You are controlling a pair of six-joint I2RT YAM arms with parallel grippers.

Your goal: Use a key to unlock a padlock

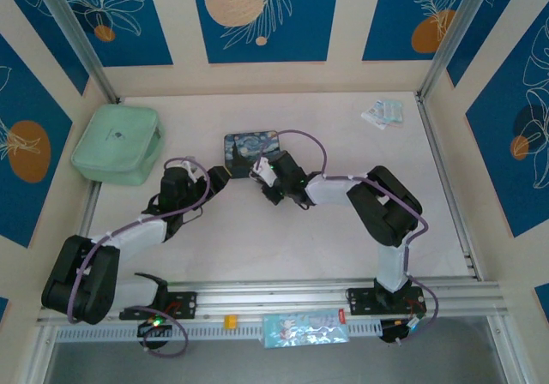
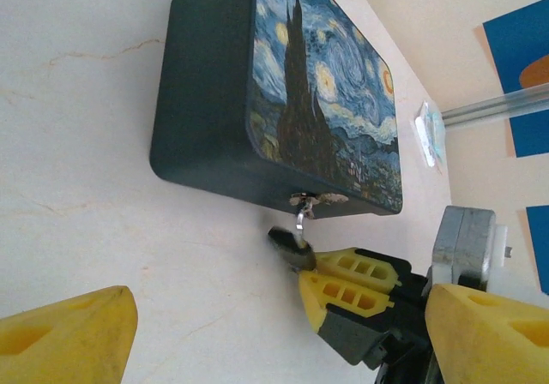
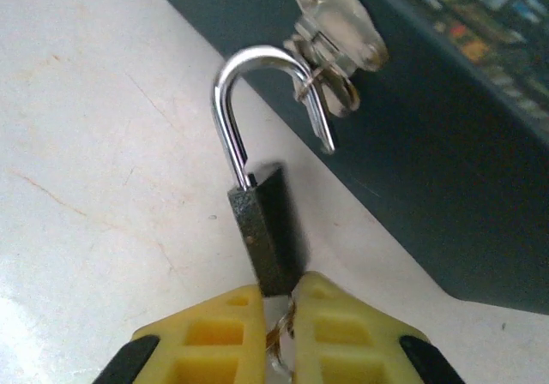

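Padlock on tin front looks sprung open, so unlocking seems done. Right gripper jaws clamp key under the padlock; left gripper jaws open.

The tin sits mid-table, far side. The padlock hangs at its near wall, with the right gripper just nearer, seemingly on the key. The left gripper is near-left of the tin, the pouch far left.
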